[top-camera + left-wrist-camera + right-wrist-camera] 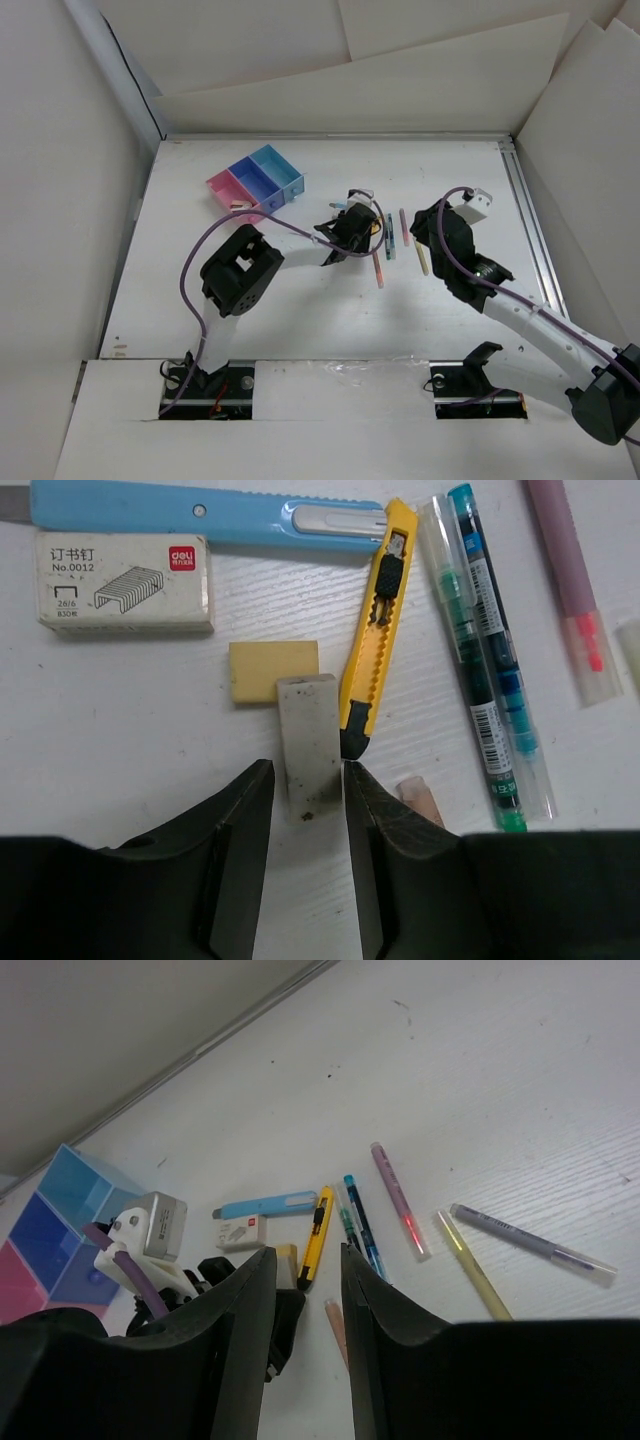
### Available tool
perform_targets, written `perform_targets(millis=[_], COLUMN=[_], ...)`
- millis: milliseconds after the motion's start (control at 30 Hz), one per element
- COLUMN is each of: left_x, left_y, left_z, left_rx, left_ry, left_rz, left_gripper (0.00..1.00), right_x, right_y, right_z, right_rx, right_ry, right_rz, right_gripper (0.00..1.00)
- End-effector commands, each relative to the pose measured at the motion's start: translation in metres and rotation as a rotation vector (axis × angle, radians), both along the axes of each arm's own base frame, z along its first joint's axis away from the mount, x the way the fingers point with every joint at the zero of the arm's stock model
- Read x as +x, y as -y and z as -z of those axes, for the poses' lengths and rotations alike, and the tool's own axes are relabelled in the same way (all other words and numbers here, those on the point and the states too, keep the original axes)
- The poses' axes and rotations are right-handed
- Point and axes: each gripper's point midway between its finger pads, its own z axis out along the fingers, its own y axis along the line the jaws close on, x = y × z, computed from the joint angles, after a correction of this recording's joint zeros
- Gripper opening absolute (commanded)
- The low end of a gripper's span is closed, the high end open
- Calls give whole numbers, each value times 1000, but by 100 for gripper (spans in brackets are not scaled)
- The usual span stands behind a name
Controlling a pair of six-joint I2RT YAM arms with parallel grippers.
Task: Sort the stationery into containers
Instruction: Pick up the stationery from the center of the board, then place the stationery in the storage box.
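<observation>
Grey eraser [308,720] sits btwn apart jaws of L gripper [308,768]. Yellow box cutter [378,630] is right by one finger, so it might get dragged too. R gripper [308,1255] apart, empty.

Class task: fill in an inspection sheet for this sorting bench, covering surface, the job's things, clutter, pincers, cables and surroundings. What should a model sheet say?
Surface: white table, stationery lying loose mid-table.
Job's things: three joined bins, pink, dark blue and light blue, at far left. Still on the table: grey eraser, yellow eraser, staple box, blue knife, yellow knife, teal pens, pink pen.
Clutter: nothing seen.
Pincers: left pincer open, astride the grey eraser; right pincer open, nothing between its fingers.
Cables: a purple cable loops along the left arm, another along the right.
Surroundings: white boards around the table; metal rail along its right edge.
</observation>
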Motion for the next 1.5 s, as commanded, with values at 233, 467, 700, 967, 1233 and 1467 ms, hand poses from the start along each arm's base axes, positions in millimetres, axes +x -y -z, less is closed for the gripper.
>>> perform_targets(millis=[233, 467, 700, 967, 1233, 1467], left_x=[11, -9, -23, -11, 53, 87], left_y=[7, 13, 5, -45, -186, -287], left_z=[-14, -49, -115, -144, -196, -181], left_rx=[10, -31, -162, -198, -390, -433], left_ry=[37, 86, 157, 200, 302, 268], left_rz=[-8, 18, 8, -186, -640, -886], left_gripper=[6, 0, 0, 0, 0, 0], right_x=[0, 0, 0, -1, -1, 3], right_y=[2, 2, 2, -1, -7, -16], right_z=[-25, -25, -25, -27, -23, -21], right_rx=[38, 38, 38, 50, 42, 36], right_ry=[57, 57, 57, 60, 45, 28], right_rz=[14, 14, 14, -8, -38, -74], right_gripper=[38, 38, 38, 38, 38, 38])
